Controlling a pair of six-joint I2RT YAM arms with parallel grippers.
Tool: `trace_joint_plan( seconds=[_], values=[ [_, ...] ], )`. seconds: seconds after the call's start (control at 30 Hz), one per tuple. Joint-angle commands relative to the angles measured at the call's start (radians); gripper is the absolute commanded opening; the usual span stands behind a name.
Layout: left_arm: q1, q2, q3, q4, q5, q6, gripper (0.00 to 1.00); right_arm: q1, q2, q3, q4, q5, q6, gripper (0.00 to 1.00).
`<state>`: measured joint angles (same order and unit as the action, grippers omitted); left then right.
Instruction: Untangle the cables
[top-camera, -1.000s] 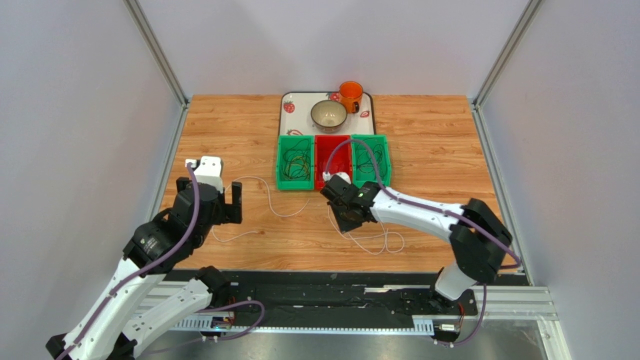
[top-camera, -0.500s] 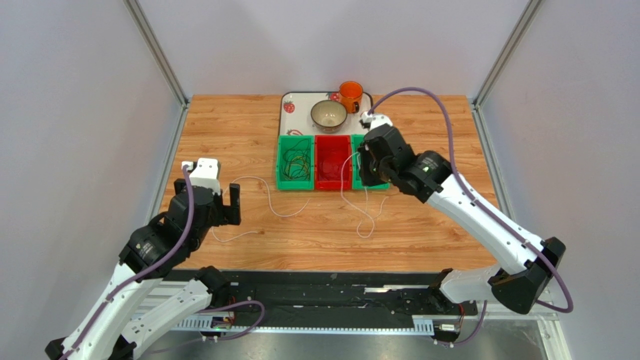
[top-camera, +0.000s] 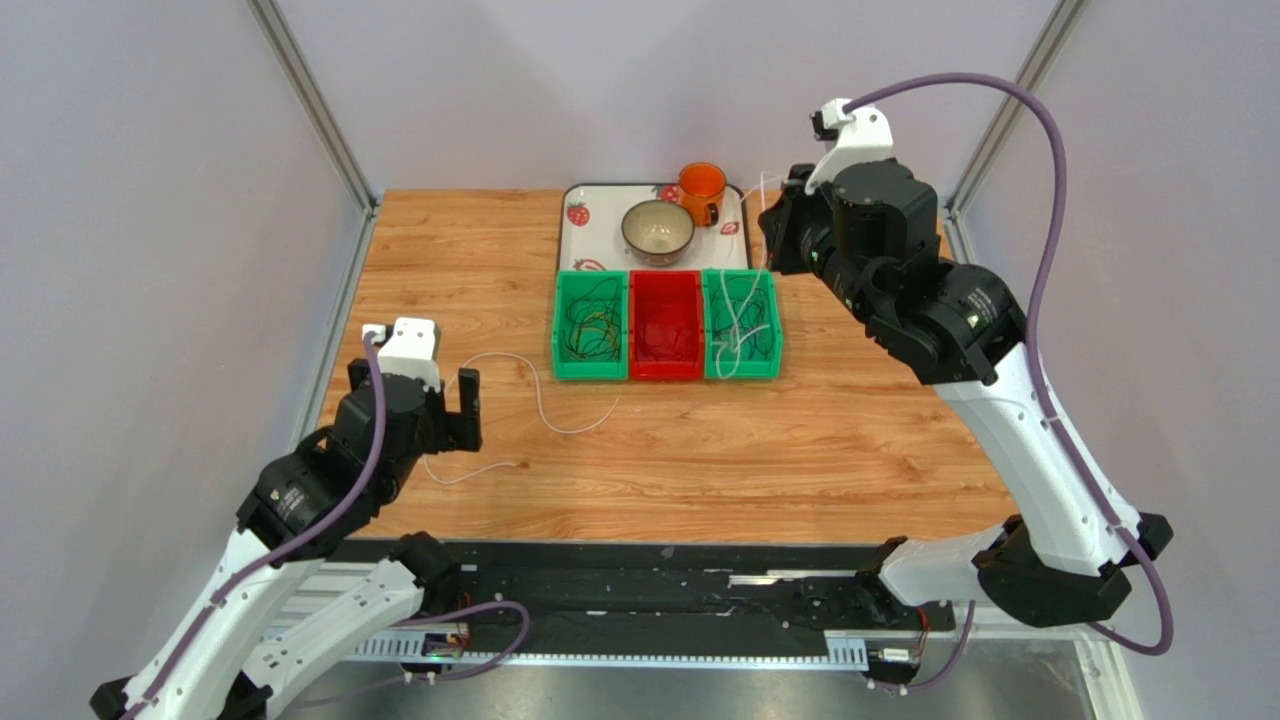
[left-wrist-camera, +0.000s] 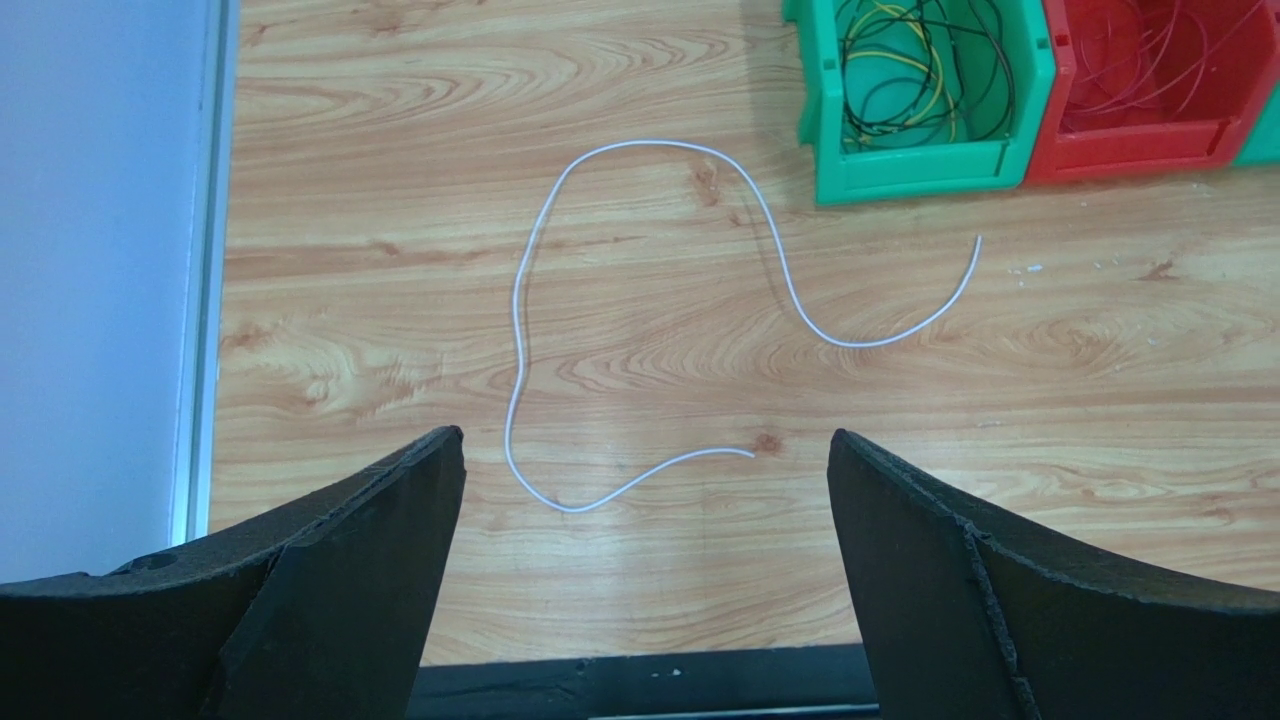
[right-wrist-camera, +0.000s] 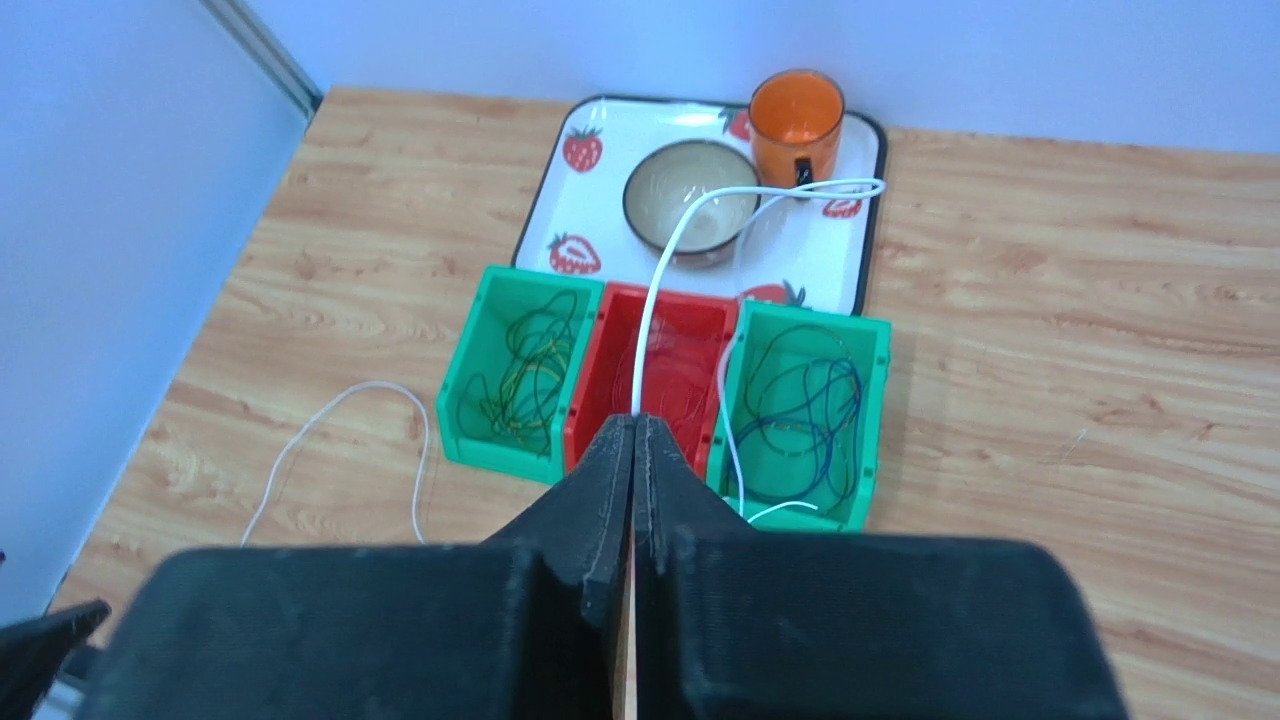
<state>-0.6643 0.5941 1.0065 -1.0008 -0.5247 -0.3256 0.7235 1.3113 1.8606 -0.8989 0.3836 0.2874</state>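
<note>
Up and away to the far right has gone the right gripper (right-wrist-camera: 633, 426), from above the bins to high beside the tray (top-camera: 577, 201). Its fingers are pressed together on a white cable (right-wrist-camera: 648, 327), which arcs out past the orange cup (top-camera: 700, 188) and the bowl (top-camera: 658, 228) and trails down so that its lower part hangs above the right green bin (top-camera: 744, 371), over dark cables (right-wrist-camera: 804, 402).

The red bin (top-camera: 666, 371) in the middle holds red cables (left-wrist-camera: 1172, 68); the left green bin (top-camera: 589, 371) holds dark and yellow cables (left-wrist-camera: 909, 75).

At the near left the left gripper (left-wrist-camera: 643, 438) hangs with its fingers spread wide apart over a loose white cable (left-wrist-camera: 522, 323), which lies in an open curve on the table (top-camera: 842, 435), just near-left of the left green bin.
</note>
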Motion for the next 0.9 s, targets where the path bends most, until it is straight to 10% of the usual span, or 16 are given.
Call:
trace_joint_plan(
  seconds=[0.0, 0.87],
  values=[
    [0.002, -0.014, -0.006, 0.033, 0.006, 0.028, 0.99, -0.019, 0.074, 0.112, 0.075, 0.057, -0.059, 0.00],
    [0.002, -0.017, -0.013, 0.036, 0.008, 0.033, 0.99, -0.202, 0.230, -0.056, 0.290, -0.089, -0.110, 0.00]
  ],
)
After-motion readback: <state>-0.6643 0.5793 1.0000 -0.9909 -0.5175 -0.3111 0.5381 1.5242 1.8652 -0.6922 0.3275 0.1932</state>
